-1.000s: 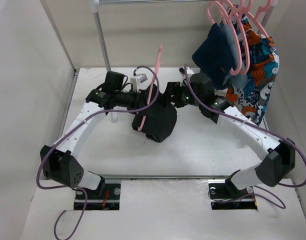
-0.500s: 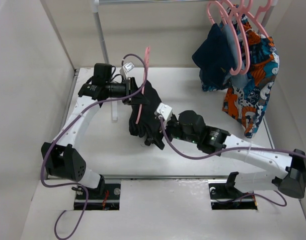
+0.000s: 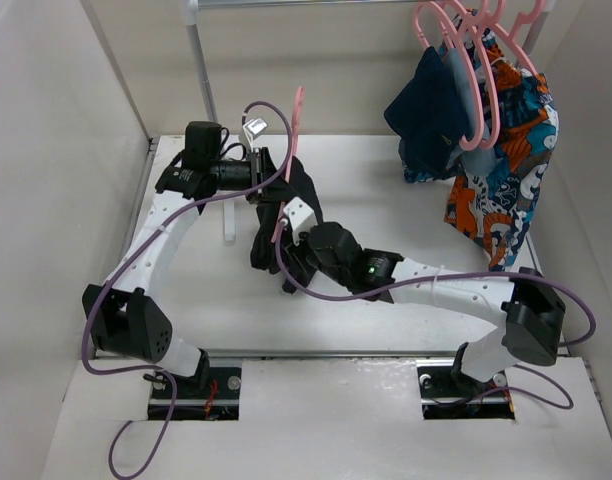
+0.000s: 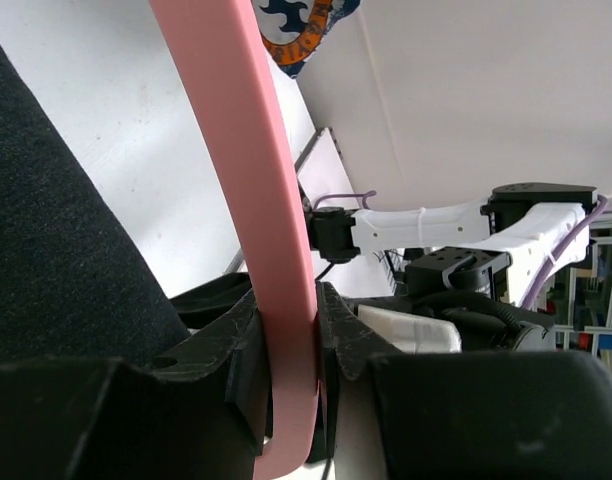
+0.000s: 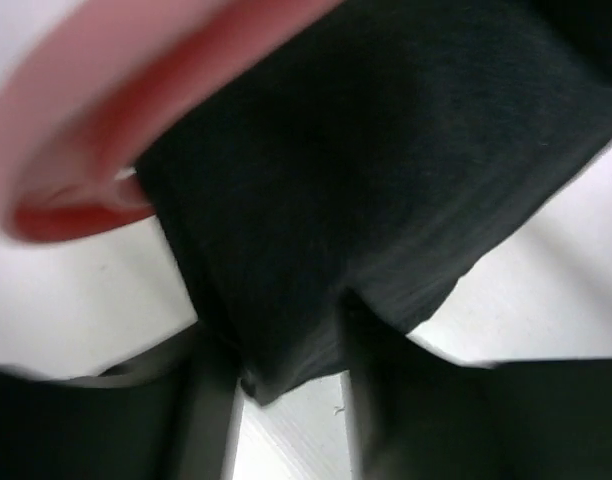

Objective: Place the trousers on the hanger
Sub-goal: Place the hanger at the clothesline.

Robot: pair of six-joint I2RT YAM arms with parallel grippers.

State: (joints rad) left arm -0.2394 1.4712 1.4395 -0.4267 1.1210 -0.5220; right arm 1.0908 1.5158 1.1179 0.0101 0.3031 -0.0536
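Left gripper (image 4: 286, 375): clamped on the hanger (image 3: 289, 160), the pink bar pinched between its black fingers (image 4: 241, 375) in the left wrist view
Hanger: held up on edge above the table (image 3: 406, 290), left of centre, tilted with its top end toward the back wall; its lower end runs down into the black cloth
Trousers (image 3: 291, 215): draped over the hanger's lower part, hanging in a bunched black mass down to the table between the two arms
Right gripper (image 3: 294, 250): low against the near side of the trousers; in the right wrist view a fold of black fabric (image 5: 386, 200) sits between its fingers, not yet gripped, the fingers still closing on it
Rack (image 3: 201, 60): at the back; the other pink hangers (image 3: 466, 60) with a navy garment (image 3: 431, 110) and patterned cloth (image 3: 506, 170) hang at back right, well apart from both grippers
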